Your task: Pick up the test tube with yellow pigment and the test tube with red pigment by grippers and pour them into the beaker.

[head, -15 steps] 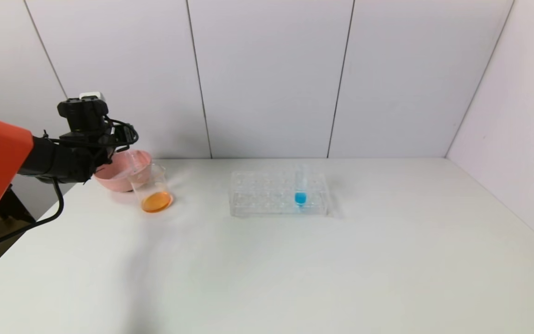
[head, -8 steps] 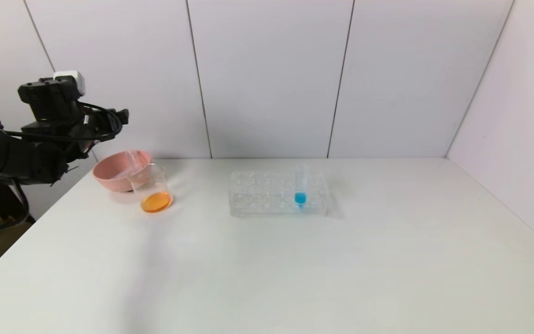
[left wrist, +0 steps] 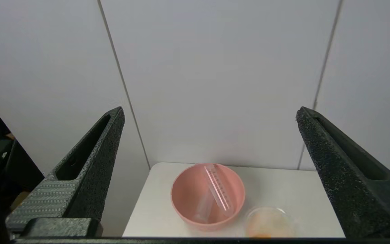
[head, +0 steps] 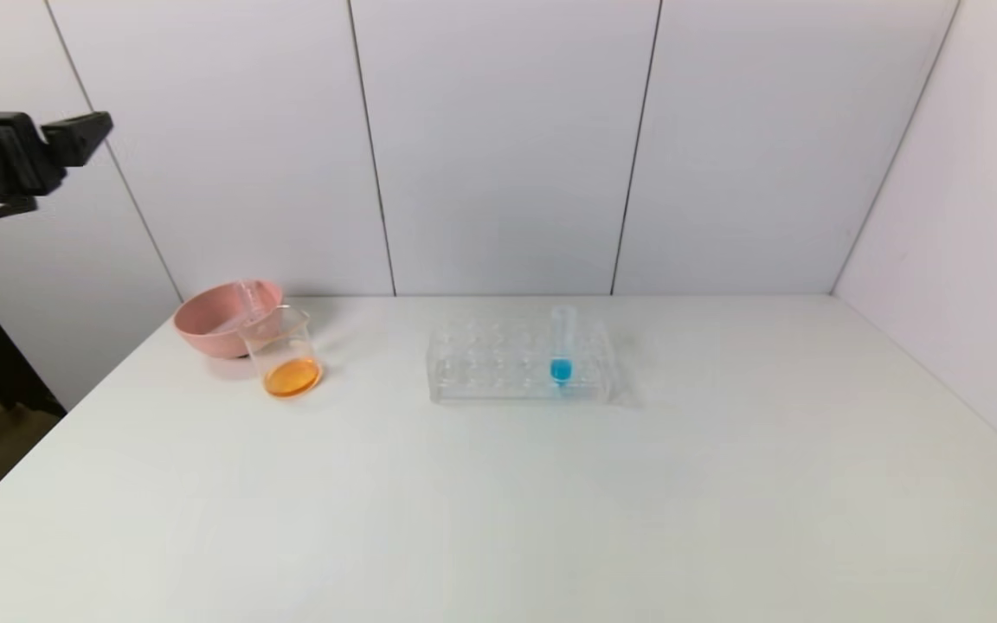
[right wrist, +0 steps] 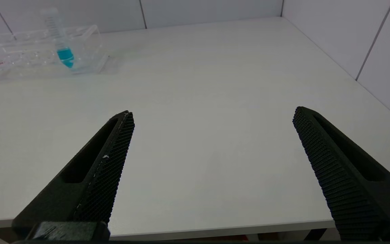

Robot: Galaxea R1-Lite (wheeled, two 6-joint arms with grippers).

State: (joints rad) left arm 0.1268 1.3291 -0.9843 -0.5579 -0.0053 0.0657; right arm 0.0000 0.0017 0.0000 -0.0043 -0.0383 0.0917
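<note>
The beaker (head: 291, 359) stands at the table's far left and holds orange liquid; it also shows in the left wrist view (left wrist: 269, 223). Two empty clear tubes (left wrist: 218, 189) lie in the pink bowl (head: 204, 333) just behind it. No tube with yellow or red liquid shows. My left gripper (left wrist: 210, 113) is open and empty, raised high and back off the table's left edge (head: 74, 143), well away from bowl and beaker. My right gripper (right wrist: 212, 113) is open and empty, low over the table's front edge, out of the head view.
A clear rack (head: 498, 381) stands at the middle back with one blue-liquid tube (head: 561, 346) upright in it; both show in the right wrist view (right wrist: 12, 57). White walls close the back and right. The white table (head: 550, 502) spreads in front.
My left arm has drawn back from the pink bowl, up and to the left, until only its gripper tip shows. Bowl, beaker and rack have not moved.
</note>
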